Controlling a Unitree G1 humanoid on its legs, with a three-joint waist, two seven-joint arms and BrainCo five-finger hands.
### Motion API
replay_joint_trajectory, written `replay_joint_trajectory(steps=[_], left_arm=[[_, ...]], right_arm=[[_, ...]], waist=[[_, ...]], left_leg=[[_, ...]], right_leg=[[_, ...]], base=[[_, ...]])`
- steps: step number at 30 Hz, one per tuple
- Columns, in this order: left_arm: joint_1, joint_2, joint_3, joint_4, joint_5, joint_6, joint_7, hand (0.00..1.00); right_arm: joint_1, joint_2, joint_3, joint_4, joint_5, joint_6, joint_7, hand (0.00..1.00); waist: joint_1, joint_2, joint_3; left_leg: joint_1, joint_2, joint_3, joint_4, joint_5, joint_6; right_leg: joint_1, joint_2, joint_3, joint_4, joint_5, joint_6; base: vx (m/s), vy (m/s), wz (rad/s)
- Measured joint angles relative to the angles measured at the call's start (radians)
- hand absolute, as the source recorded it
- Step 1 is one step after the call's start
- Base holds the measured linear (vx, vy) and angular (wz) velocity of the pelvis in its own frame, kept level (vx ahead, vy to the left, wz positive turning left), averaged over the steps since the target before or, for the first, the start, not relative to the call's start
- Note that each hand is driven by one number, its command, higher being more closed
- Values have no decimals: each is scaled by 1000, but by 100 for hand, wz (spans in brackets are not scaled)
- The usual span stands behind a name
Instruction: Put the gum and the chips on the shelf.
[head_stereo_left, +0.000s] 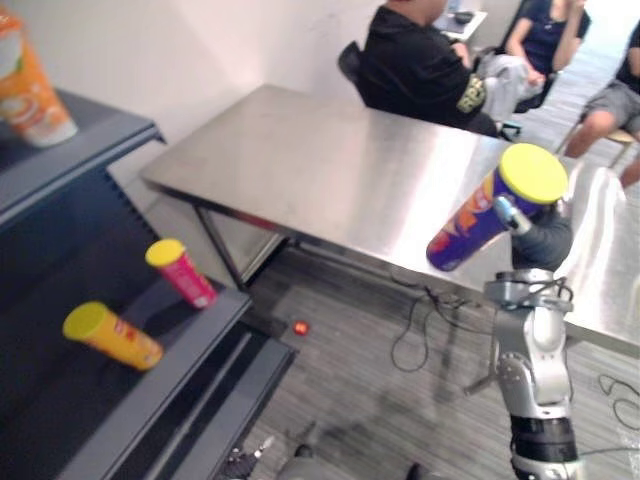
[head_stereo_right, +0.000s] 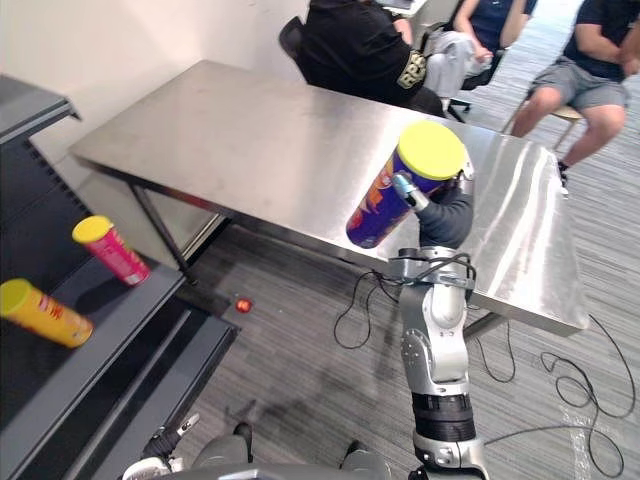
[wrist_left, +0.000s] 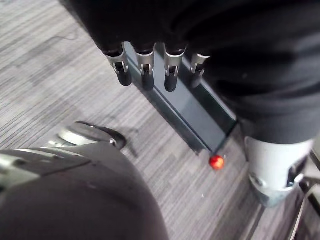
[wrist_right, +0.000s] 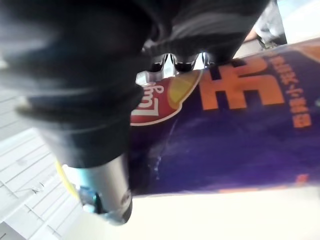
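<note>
— Chips can (wrist_right: 235, 140) right up close: what is it like?
— Long, round and smooth. It is purple with orange marks and has a flat yellow lid (head_stereo_left: 533, 172). It is tilted, lid end up, in the air by the near edge of the table.
— Who has it?
— Right hand (head_stereo_left: 540, 238). Its fingers are curled round the tube near the lid and grip it.
— And the other hand?
— Left hand (wrist_left: 144, 67) hangs low over the stripy grey floor (wrist_left: 60, 90). Its fingers are straight and hold nothing.
— What is around?
— Shiny flat steel table (head_stereo_left: 330, 170). Dark metal shelf (head_stereo_left: 170, 385) with a pink tube (head_stereo_left: 180, 272) and a yellow tube (head_stereo_left: 112, 336) upright on it. An orange tube (head_stereo_left: 30, 90) is on the board above. A tiny red ball (head_stereo_left: 300, 327) sits on the floor. People (head_stereo_left: 420, 60) sit behind the table.
</note>
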Motion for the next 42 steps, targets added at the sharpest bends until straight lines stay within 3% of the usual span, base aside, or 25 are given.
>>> replay_joint_trajectory(steps=[1, 2, 3, 4, 5, 6, 8, 10, 11, 13, 14, 16, 17, 19, 20, 21, 24, 27, 32, 38, 42], left_arm=[[3, -4, 5, -1, 0, 0, -2, 0], [7, -17, 15, -9, 2, 0, -5, 0], [12, -22, 21, -19, 2, 0, -7, 0], [16, -33, 43, -19, 1, -1, -6, 0], [7, -33, 44, 3, 0, 5, -5, 0], [6, -33, 53, 0, -1, 9, -8, 0], [40, -46, 82, 7, 0, 16, -5, 0], [94, -64, 92, 4, 1, 20, -5, 0], [110, -73, 109, 13, 2, 21, -6, 0], [93, -77, 133, 24, 3, 21, -9, 0], [93, -78, 153, 24, 4, 21, -15, 0], [100, -73, 199, 27, 4, 22, -15, 0], [96, -75, 216, 30, 7, 25, -15, 0], [95, -78, 216, 29, 13, 33, -15, 0], [92, -76, 213, 22, 16, 32, -15, 0], [87, -73, 205, 22, 22, 32, -15, 0], [75, -66, 169, 33, 54, 34, -13, 0], [77, -51, 159, 34, 56, 32, -12, 0], [76, -32, 181, 32, 33, 32, -13, 0], [66, -37, 200, 30, 5, 32, -22, 0], [54, -38, 200, 27, 6, 32, -33, 0]], right_arm=[[-4, 1, 11, 0, 0, 0, 1, 100], [-25, 0, 17, 1, 0, 0, 6, 100], [-37, -1, 14, 1, 0, 0, 6, 100], [-67, -6, 3, 1, -3, 0, 7, 100], [-76, -7, -13, 3, -13, 0, 0, 100], [-86, -7, -23, 8, -18, 0, -1, 100], [-120, -8, -35, 49, -29, 7, -12, 100], [-118, -6, -34, 40, -53, 4, -18, 100], [-113, -11, -55, 28, -61, -1, -22, 100], [-100, -16, -122, 16, -61, -2, -25, 100], [-92, -15, -149, 16, -61, -2, -27, 100], [-61, 0, -159, 11, -64, 1, -27, 100], [-46, 0, -170, 6, -82, 1, -26, 100], [-23, -2, -199, 5, -98, 3, -28, 100], [-19, -3, -222, 4, -100, 4, -28, 100], [-20, -3, -234, 1, -101, 4, -28, 100], [-18, -2, -253, -1, -134, 12, -49, 100], [-18, -3, -252, -1, -140, 14, -57, 100], [-18, -2, -248, 0, -169, 14, -67, 100], [-18, -3, -244, 4, -167, 16, -55, 100], [-17, -4, -238, 9, -166, 23, -44, 100]], waist=[[0, 6, 0], [1, 35, 6], [3, 45, 8], [4, 63, 10], [3, 57, 9], [3, 49, 15], [14, 50, 24], [8, 70, 12], [-4, 89, 0], [-13, 100, -8], [-21, 104, -15], [-31, 80, -36], [-31, 83, -36], [-38, 90, -42], [-57, 88, -43], [-59, 88, -43], [-55, 60, -42], [-51, 48, -35], [-27, 11, -5], [-15, 31, 13], [-15, 29, 19]], left_leg=[[-5, 2, -21, -19, 20, -7], [-28, 22, -76, -93, 88, -27], [-31, 33, -92, -136, 122, -27], [-34, 69, -50, -220, 128, 14], [-72, 87, 107, -224, 15, 183], [-93, 89, 177, -184, 0, 210], [-111, 108, 344, 145, 48, 219], [-48, 144, 427, 318, 31, 200], [-5, 167, 459, 351, 24, 189], [51, 183, 491, 312, 44, 174], [56, 157, 508, 225, 52, 162], [90, 102, 511, 44, 84, 108], [82, 110, 530, 44, 49, 97], [82, 95, 558, -44, 52, 70], [69, 76, 584, -95, 55, 63], [63, 68, 603, -121, 55, 63], [41, -17, 579, -182, 86, 89], [66, -51, 577, -201, 85, 98], [77, -46, 604, -222, 73, 106], [86, -14, 602, -259, 125, 83], [84, -3, 591, -258, 138, 86]], right_leg=[[-7, 4, -21, 3, -3, -6], [-31, 36, -60, 25, -19, -32], [-41, 52, -71, 32, -27, -48], [-43, 72, -133, 24, -25, -63], [-40, 58, -211, -14, -9, -77], [-42, 32, -240, -21, -8, -85], [-45, -34, -288, 22, -22, -106], [-40, -51, -321, 26, -23, -108], [-43, -62, -364, 31, -23, -108], [-49, -85, -429, 40, -24, -110], [-49, -99, -469, 27, -15, -110], [-46, -96, -531, -46, 33, -107], [-43, -94, -576, -57, 51, -108], [-44, -109, -635, -26, 70, -94], [-47, -132, -688, -2, 72, -92], [-53, -145, -708, 15, 72, -92], [-74, -254, -754, 109, 76, -87], [-55, -296, -752, 133, 89, -83], [-57, -274, -726, 106, 94, -85], [-56, -220, -726, 95, 83, -100], [-54, -216, -726, 112, 78, -105]], base=[[-111, -144, 113], [-98, -142, 105], [-180, -250, 137], [-188, -260, 153], [-187, -210, 162], [-111, -78, 140], [-89, -70, 88], [-81, -63, 72], [-123, 58, 104], [-154, 111, 114], [-139, 101, 85], [-170, 140, 98], [-163, 161, 92], [-133, 246, 108], [-115, 300, 124], [-114, 304, 109], [-83, 242, 64], [-58, 137, 14], [-86, 10, -9], [12, -71, -3], [37, -66, 9]])
